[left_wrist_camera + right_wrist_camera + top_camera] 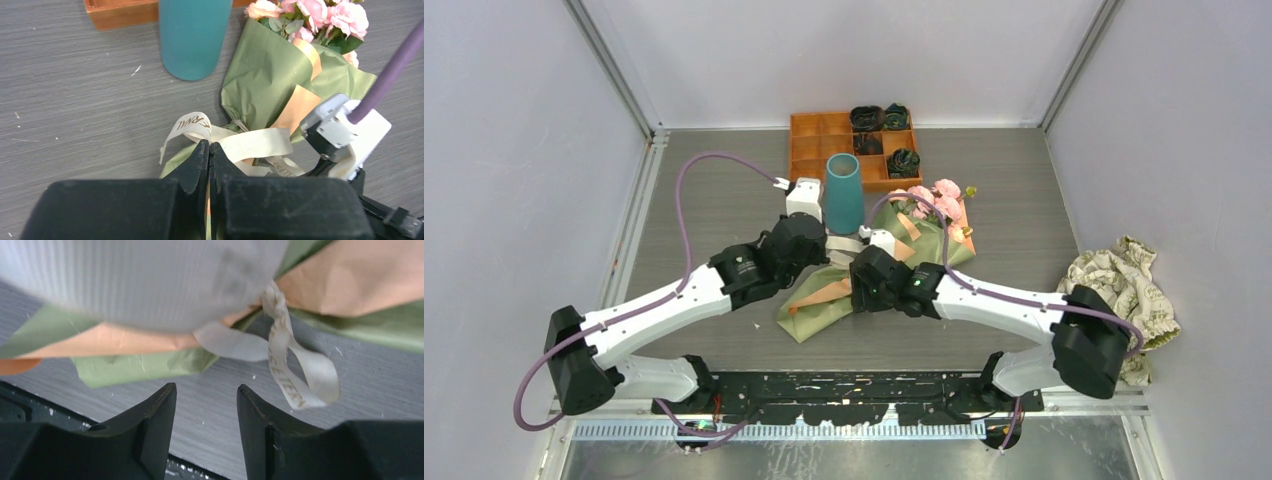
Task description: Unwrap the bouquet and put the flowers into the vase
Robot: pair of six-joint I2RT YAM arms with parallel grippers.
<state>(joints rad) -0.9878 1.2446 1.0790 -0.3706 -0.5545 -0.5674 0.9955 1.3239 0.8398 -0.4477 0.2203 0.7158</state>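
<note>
vase (844,193) close behind bouquet (879,270), tray (809,148) beyond

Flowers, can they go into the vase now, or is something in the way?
Not yet. The flowers are still wrapped in green and orange paper, tied with a cream ribbon. They lie beside the vase, and nothing visible covers its open top.

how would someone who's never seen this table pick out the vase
Find the orange wooden tray at the far edge of the grey table. Directly in front of it stands the vase, upright, just left of the pink roses of the bouquet. It is the only smooth, plain teal thing there; its neighbours are wood, paper and flowers.
</note>
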